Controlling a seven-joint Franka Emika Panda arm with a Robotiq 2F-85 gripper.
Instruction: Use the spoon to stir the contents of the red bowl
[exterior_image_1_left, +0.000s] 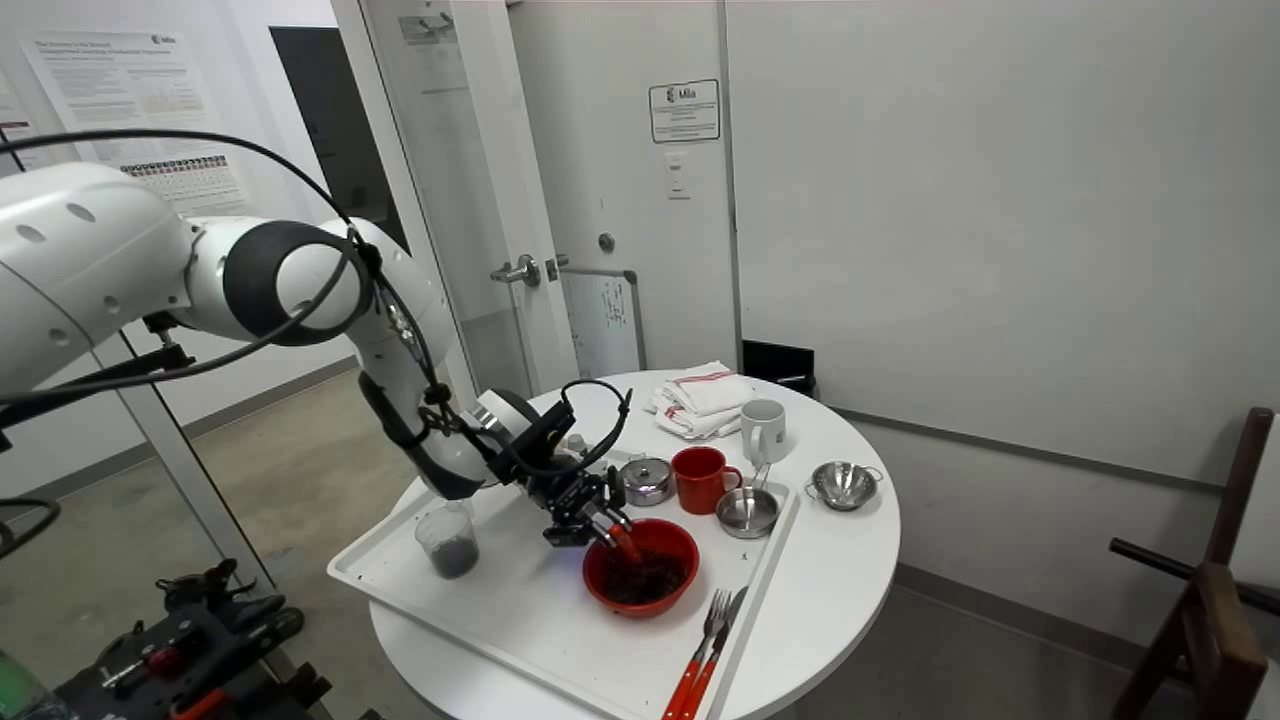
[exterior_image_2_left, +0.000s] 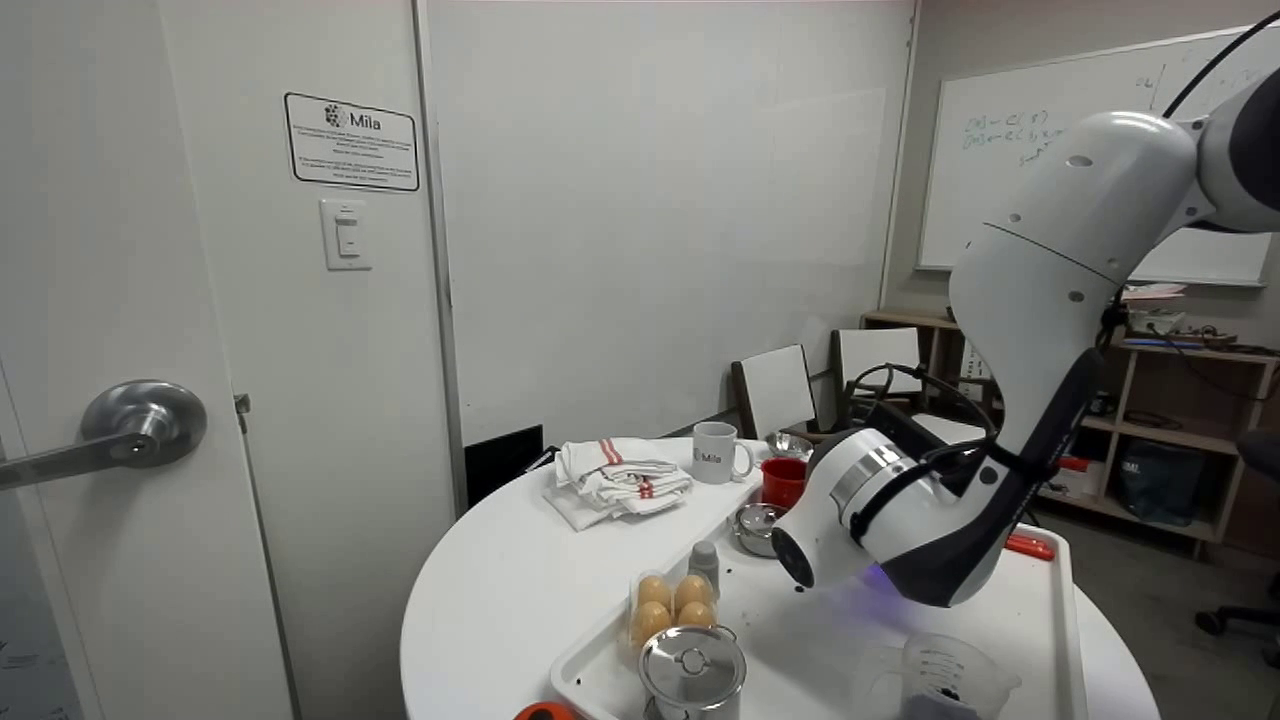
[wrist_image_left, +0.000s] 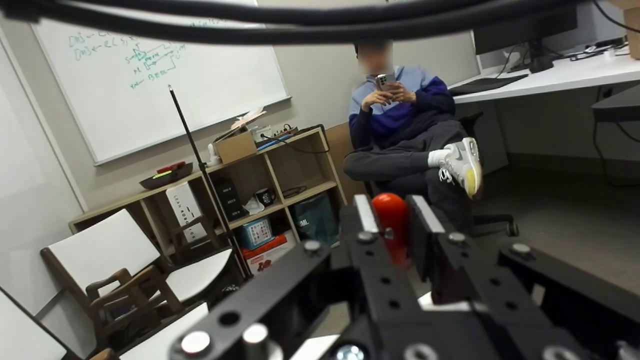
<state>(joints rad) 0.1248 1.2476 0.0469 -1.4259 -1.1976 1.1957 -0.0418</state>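
Within hand (exterior_image_1_left: 612, 528), spoon (exterior_image_1_left: 627, 545), angled into red bowl (exterior_image_1_left: 642, 608)

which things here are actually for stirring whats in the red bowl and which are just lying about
For the job:
spoon, held in the claw, its head out of sight
red bowl
dark contents in that bowl

Just lying about:
red cup
fork
knife
pale mug
folded cloths
eggs
measuring jug

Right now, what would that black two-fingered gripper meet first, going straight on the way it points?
Probably the wide, round red bowl or its dark contents, though depth is hard to judge.
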